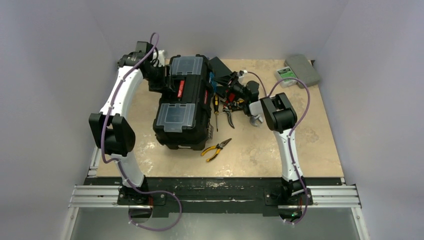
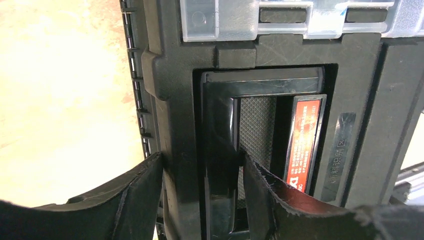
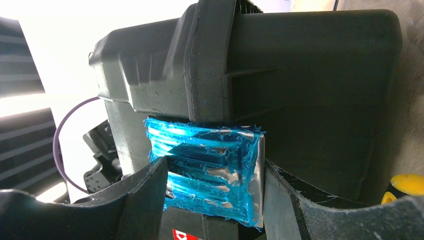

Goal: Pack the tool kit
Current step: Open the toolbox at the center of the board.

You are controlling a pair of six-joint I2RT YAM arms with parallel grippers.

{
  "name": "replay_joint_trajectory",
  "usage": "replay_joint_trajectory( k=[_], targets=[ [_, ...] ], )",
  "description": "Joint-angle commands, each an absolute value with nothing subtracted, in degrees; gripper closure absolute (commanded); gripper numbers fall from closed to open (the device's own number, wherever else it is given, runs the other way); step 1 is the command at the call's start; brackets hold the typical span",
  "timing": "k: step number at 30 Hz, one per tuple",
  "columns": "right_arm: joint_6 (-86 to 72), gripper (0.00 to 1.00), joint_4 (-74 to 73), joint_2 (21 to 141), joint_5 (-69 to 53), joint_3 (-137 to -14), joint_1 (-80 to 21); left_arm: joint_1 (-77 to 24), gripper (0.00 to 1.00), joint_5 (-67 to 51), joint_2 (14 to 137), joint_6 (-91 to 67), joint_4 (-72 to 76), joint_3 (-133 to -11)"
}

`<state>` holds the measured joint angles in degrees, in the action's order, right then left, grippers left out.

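Note:
The black toolbox (image 1: 181, 102) stands mid-table with two clear-lidded compartments and a red-marked handle (image 2: 220, 125). My left gripper (image 1: 161, 80) is at its far left side; in the left wrist view the gripper (image 2: 202, 162) is shut on the box's rim and the handle's side bar. My right gripper (image 1: 225, 91) is at the box's right side; in the right wrist view the gripper (image 3: 212, 170) is shut on a blue-filmed latch (image 3: 205, 160) on the toolbox (image 3: 300, 75). Yellow-and-black pliers (image 1: 216, 148), red pliers (image 1: 229, 116) and a screwdriver (image 1: 216, 107) lie beside the box.
A grey case with a green-labelled device (image 1: 299, 70) sits at the far right corner. A flat black box (image 1: 220, 67) lies to the right of the toolbox's far end. A yellow tool handle (image 3: 407, 185) shows at the right edge of the right wrist view.

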<state>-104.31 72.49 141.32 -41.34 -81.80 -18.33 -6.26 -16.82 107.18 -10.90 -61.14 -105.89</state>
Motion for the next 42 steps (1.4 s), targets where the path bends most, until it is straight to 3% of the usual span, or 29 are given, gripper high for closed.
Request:
replay_joint_trajectory(
  k=[1, 4, 7, 10, 12, 15, 19, 26, 42],
  targets=[
    [-99.41, 0.54, 70.4, 132.82, -47.06, -85.28, -22.24, -11.58, 0.88, -2.08, 115.8, -6.62, -64.95, -101.9],
    [-95.85, 0.33, 66.23, 130.82, -47.99, -85.54, -22.46, -12.19, 0.88, -0.75, 116.54, -6.29, -65.62, -102.52],
    [-93.65, 0.23, 63.24, 129.8, -48.42, -85.96, -22.58, -12.4, 0.88, -0.79, 116.9, -6.16, -65.87, -102.79],
    [-94.48, 0.2, 63.33, 130.62, -48.89, -86.87, -22.61, -12.4, 0.88, -0.92, 117.1, -6.06, -65.92, -102.82],
    [-94.77, 0.28, 62.6, 131.32, -48.78, -87.28, -22.83, -12.47, 0.88, -0.93, 117.17, -6.06, -65.97, -102.78],
    [-93.2, 0.3, 58.98, 132.16, -49.7, -88.81, -23.27, -12.6, 0.89, -0.34, 117.4, -5.98, -66.11, -102.82],
    [-88.92, 0.52, 52.08, 131.72, -49.7, -89.38, -23.77, -13.21, 0.89, 1.72, 117.69, -5.67, -66.58, -103.1],
    [-93.02, 0.94, 56.98, 132.56, -49.92, -89.04, -23.91, -13.78, 0.89, 2.16, 118.35, -5.44, -67.01, -103.51],
    [-65.93, 1.0, 21.48, 124.69, -43.65, -92.15, -23.87, -14.5, 0.9, 3.16, 118.93, -5.1, -67.71, -103.8]
  ],
)
